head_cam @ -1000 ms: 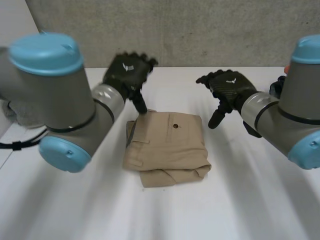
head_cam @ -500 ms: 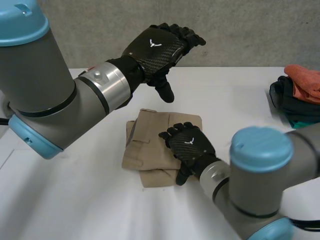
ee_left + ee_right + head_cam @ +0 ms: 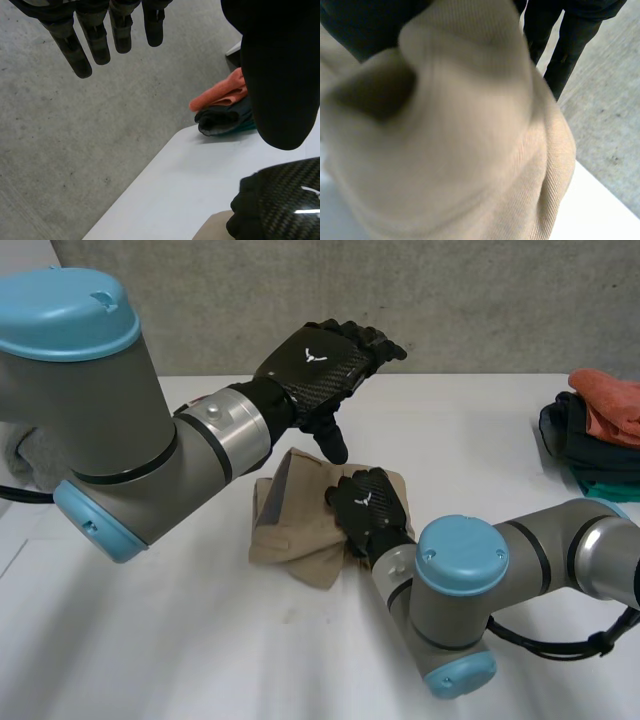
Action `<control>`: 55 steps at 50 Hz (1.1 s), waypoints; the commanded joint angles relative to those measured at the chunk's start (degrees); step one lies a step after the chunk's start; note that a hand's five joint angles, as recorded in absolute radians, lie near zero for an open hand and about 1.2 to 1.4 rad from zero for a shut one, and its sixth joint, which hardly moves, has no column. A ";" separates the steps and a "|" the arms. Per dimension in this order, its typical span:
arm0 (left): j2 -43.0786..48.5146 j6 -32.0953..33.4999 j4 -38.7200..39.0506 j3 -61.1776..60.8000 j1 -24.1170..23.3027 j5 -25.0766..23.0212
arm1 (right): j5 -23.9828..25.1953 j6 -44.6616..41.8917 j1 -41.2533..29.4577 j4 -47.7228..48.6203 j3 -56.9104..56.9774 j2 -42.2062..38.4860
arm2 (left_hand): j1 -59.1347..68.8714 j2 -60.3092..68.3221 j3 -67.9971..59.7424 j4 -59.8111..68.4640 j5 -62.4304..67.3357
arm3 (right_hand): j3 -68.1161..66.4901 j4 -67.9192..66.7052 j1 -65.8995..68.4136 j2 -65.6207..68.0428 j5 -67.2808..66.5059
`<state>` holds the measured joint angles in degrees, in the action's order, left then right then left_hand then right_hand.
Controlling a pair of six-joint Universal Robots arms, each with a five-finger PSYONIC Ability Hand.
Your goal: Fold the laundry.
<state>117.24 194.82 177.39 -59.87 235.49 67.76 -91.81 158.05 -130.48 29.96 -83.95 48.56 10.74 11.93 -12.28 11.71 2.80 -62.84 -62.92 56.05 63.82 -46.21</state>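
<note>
Our right hand (image 3: 370, 512) is gripping the folded khaki trousers (image 3: 295, 535) on the bundle's right side. In the right wrist view a thick roll of cloth (image 3: 470, 165) is bunching between its thumb and fingers (image 3: 567, 47). The bundle is lying near the middle of the white table (image 3: 200, 660), tilting up on one side. Our left hand (image 3: 325, 355) is hovering above the bundle's far edge, fingers (image 3: 82, 47) loose and holding nothing. A pile of other clothes (image 3: 600, 425) is sitting well apart at the table's right edge. We are judging the trousers as soft, fairly thick and not slippery, so the layers would probably sag and slide open if lifted from one point. We are favouring a hold across the whole stack at a folded edge, with the free hand supporting the opposite side.
</note>
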 commanded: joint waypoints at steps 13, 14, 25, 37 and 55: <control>-2.98 -0.40 0.67 3.53 1.11 0.53 | 9.45 0.06 13.39 4.58 11.08 6.89 | 1.16 -0.04 0.39 0.19 -0.90 | -17.16 -17.08 23.95 16.18 -23.79; -3.41 -0.58 0.68 3.70 1.29 0.70 | 10.85 0.15 14.89 4.58 11.70 7.51 | 1.16 -0.04 0.39 0.19 -0.90 | -17.16 -17.08 23.95 16.18 -23.79; -7.81 -5.59 4.10 4.23 2.70 1.32 | 26.94 10.86 36.07 10.99 21.98 9.71 | 1.33 0.13 0.22 0.36 -0.74 | -17.16 -17.08 23.95 16.18 -23.79; -7.11 -5.94 4.19 2.83 2.70 1.14 | 36.07 27.39 56.55 15.57 34.02 -4.86 | 1.33 0.13 0.22 0.36 -0.74 | -17.16 -17.08 23.95 16.18 -23.79; -5.44 -6.20 4.19 0.37 1.56 1.23 | 56.39 34.34 67.11 20.31 30.25 -17.54 | 1.49 0.30 0.05 0.53 -0.57 | -17.16 -17.08 23.95 16.18 -23.79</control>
<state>111.74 188.73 181.58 -58.63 237.64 68.94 -39.48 192.36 -64.24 49.31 -50.06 30.33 10.75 11.93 -12.28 11.71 2.80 -67.59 -68.64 61.72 67.12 -56.11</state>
